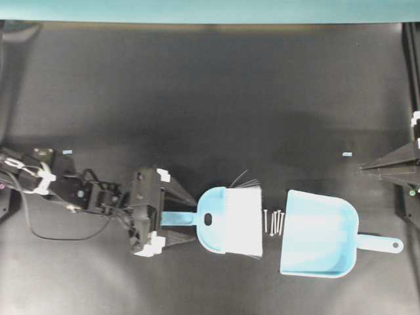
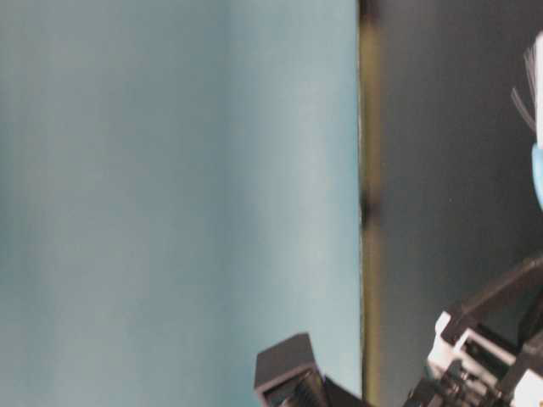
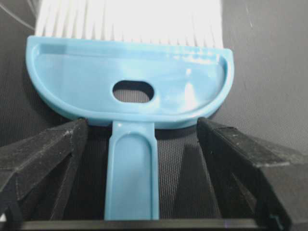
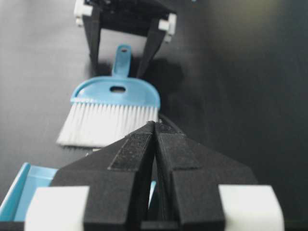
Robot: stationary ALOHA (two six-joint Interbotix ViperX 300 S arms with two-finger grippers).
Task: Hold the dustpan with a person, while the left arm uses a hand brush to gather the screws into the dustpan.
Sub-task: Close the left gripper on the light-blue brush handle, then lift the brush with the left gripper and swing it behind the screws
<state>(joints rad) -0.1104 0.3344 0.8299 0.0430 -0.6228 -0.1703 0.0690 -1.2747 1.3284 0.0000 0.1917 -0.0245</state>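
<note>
Bare black tabletop (image 1: 197,98) beyond hand brush (image 1: 233,220)

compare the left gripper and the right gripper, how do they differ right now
The left gripper stands wide open, a finger on each side of the hand brush handle; the right gripper is shut, its fingers pressed together on nothing. The left gripper is out over the table at the brush; the right gripper sits back at the table's right edge, away from the dustpan. Both are black and pointed.

Black matte tabletop (image 1: 197,85) (teal wall (image 1: 197,10) behind)
</note>
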